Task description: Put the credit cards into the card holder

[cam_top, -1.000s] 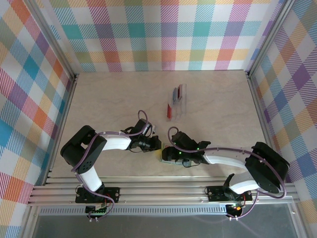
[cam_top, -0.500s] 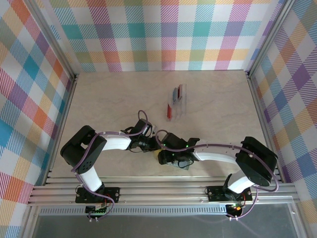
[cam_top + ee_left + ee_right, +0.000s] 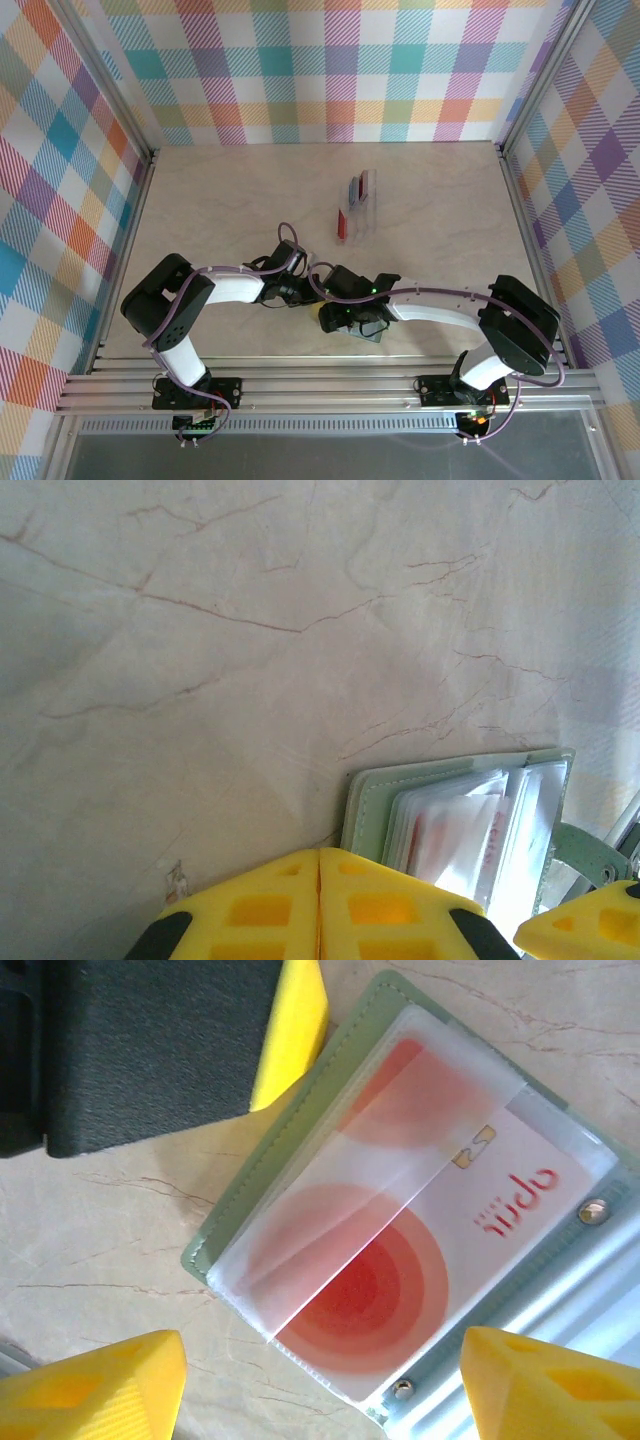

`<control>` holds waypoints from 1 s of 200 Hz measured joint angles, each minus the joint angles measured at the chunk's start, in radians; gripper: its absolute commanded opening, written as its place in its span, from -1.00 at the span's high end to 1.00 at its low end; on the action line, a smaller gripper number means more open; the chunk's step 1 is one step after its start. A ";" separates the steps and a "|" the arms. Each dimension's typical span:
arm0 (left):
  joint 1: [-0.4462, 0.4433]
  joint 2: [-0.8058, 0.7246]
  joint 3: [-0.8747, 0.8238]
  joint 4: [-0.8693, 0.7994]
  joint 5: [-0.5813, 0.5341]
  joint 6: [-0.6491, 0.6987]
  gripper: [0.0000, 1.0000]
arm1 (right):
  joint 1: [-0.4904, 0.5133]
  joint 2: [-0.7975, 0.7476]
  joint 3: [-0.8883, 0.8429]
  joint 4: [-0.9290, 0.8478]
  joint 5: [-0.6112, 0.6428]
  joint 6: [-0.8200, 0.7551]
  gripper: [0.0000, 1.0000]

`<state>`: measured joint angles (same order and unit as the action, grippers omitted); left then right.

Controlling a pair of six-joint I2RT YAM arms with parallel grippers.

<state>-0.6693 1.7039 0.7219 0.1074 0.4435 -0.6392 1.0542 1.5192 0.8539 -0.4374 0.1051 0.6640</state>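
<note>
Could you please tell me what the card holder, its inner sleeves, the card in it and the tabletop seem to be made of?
Card holder: probably faux leather or vinyl; matte sage green, seam line along its edge.
Inner sleeves: clear soft plastic; glossy, creased, print shows through.
Card: likely stiff plastic; smooth printed face.
Tabletop: beige marble look with veins; possibly laminate.

The pale veined table [image 3: 220, 200] carries the open green card holder [image 3: 365, 810] and, farther back, a clear rack [image 3: 360, 210].
</note>
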 measured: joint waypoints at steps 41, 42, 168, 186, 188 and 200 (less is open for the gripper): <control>0.000 0.000 0.000 0.000 0.000 0.000 0.83 | 0.000 0.003 0.000 -0.012 0.001 0.000 -0.39; 0.000 0.000 0.000 0.000 0.000 0.000 0.83 | 0.000 0.002 0.000 -0.012 0.001 0.000 -0.39; 0.000 -0.006 -0.006 -0.002 -0.004 0.001 0.82 | 0.000 -0.156 -0.093 -0.234 0.301 0.187 -0.46; 0.000 -0.007 -0.007 -0.001 -0.005 0.001 0.82 | 0.000 -0.154 -0.120 -0.256 0.315 0.224 -0.35; 0.000 -0.007 -0.008 -0.001 -0.005 0.001 0.82 | 0.000 -0.154 -0.121 -0.257 0.315 0.227 -0.33; 0.000 -0.008 -0.009 0.001 -0.005 0.001 0.82 | 0.000 -0.150 -0.126 -0.264 0.320 0.244 -0.15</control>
<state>-0.6689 1.6962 0.7132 0.1081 0.4389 -0.6384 1.0546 1.3689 0.7277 -0.7010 0.4255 0.9077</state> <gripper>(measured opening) 0.089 0.648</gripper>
